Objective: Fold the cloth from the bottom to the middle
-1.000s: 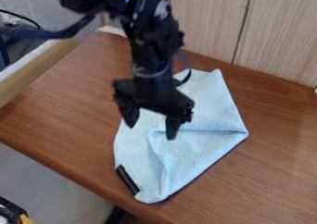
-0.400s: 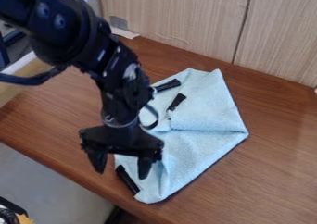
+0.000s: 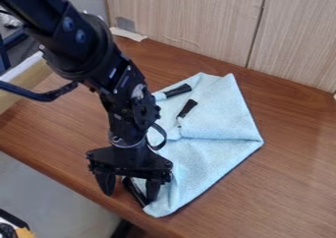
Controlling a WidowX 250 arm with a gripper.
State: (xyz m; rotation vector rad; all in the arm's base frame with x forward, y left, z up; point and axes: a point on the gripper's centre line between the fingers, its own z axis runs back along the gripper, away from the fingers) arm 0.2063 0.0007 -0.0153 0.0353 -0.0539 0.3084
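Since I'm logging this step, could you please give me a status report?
Gripper open, low at cloth's near-left corner. Cloth creased, partly folded on table. In the way: black tab seen between fingers.

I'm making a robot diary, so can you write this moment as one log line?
cloth: creased, on table | gripper: open, at cloth's lower end | black strip: seen between fingertips

Black arm slanting from upper left, gripper (image 3: pixel 130 188) pointing down (fingers apart)
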